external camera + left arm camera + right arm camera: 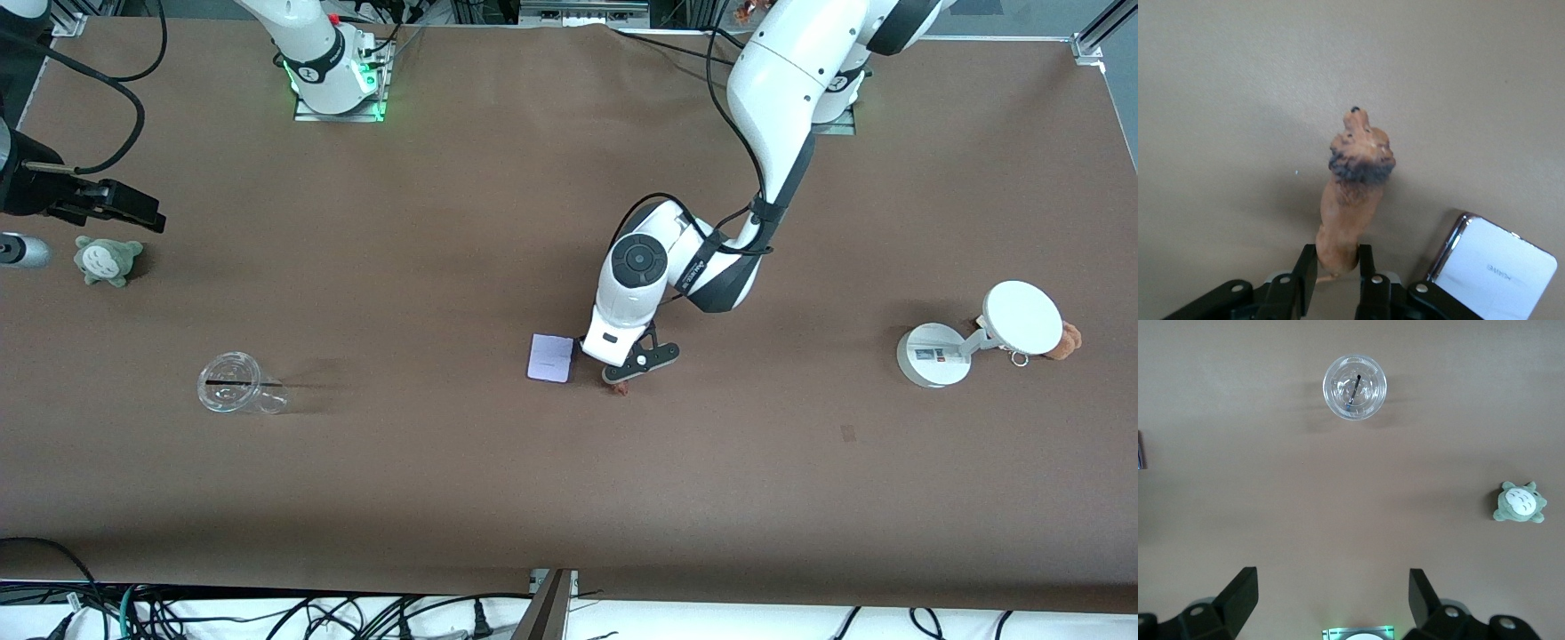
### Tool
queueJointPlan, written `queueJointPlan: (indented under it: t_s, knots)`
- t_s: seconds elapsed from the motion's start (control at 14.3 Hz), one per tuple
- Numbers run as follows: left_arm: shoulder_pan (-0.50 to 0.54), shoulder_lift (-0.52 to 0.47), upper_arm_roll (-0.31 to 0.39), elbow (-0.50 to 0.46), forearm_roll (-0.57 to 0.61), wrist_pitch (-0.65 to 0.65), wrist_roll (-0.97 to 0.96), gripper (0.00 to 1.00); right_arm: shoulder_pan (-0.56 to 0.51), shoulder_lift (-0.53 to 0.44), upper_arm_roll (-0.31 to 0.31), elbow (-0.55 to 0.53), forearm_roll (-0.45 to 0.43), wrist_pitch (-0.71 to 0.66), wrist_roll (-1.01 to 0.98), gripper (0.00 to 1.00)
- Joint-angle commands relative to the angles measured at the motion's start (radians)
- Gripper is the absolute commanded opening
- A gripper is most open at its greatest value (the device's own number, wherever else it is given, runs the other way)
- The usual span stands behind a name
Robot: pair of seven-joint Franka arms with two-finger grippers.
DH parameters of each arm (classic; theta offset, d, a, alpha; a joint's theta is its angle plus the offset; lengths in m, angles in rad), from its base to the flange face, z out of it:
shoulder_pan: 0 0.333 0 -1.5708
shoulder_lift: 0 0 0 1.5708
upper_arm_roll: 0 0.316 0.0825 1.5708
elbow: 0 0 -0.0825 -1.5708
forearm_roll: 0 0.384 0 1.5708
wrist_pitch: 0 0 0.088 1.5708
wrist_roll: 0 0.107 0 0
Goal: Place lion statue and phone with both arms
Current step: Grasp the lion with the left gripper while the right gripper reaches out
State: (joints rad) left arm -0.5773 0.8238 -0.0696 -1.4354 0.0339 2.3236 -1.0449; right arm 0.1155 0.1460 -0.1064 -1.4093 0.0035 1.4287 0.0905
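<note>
- The left gripper (633, 369) is down at the middle of the brown table (498, 480), its two fingers (1305, 270) pressed against the rear of the lion statue (1353, 190) from both sides.
- The lion statue is a small orange-brown figurine with a darker mane; its head points away from the left wrist camera (in the front view only a sliver of it peeks out under the gripper).
- The phone (550, 357) lies flat on the table just beside the lion statue, toward the right arm's end, pale lavender with a dark shiny edge.
- The right gripper (1333, 597) waits high over the right arm's end of the table, its fingers spread wide apart with nothing between them.
- A grey-green plush toy (107, 259) sits near that end.
- A clear plastic cup (238, 384) stands nearer the front camera than the plush.
- A white round-based stand (973, 338) with a disc sits toward the left arm's end, a brown plush bear (1069, 340) touching it.
</note>
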Motion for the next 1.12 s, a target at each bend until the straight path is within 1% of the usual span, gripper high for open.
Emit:
queueJointPlan:
  t_s: [0.0, 0.21, 0.35, 0.42, 0.56, 0.63, 0.91, 1.05]
  knots:
    - [-0.006, -0.008, 0.01, -0.003, 0.026, 0.005, -0.023, 0.33, -0.011, 0.014, 0.005, 0.0, 0.019, 0.053, -0.008, 1.0]
    - [-0.004, -0.006, 0.01, -0.003, 0.026, 0.005, -0.02, 0.34, -0.005, 0.043, 0.01, -0.002, 0.023, 0.084, -0.008, 1.0]
    - [-0.004, -0.005, 0.01, -0.003, 0.027, 0.005, -0.015, 0.33, 0.016, 0.105, 0.011, -0.005, 0.007, 0.102, -0.006, 1.0]
    - [-0.004, -0.005, 0.01, -0.003, 0.028, 0.005, -0.011, 0.25, 0.019, 0.116, 0.013, -0.005, 0.01, 0.107, -0.008, 1.0]
    - [-0.003, -0.003, 0.011, -0.003, 0.028, 0.005, -0.01, 0.05, 0.068, 0.17, 0.016, -0.005, 0.029, 0.183, 0.009, 1.0]
    - [-0.003, -0.005, 0.011, -0.003, 0.029, 0.005, -0.009, 0.0, 0.111, 0.194, 0.014, -0.005, 0.042, 0.229, 0.026, 1.0]
    - [0.005, -0.011, 0.011, -0.003, 0.086, 0.002, 0.015, 0.0, 0.202, 0.329, 0.014, -0.003, 0.05, 0.413, 0.269, 1.0]
    - [0.028, -0.018, 0.01, -0.003, 0.092, 0.0, 0.063, 0.0, 0.24, 0.372, 0.014, -0.003, 0.05, 0.482, 0.334, 1.0]
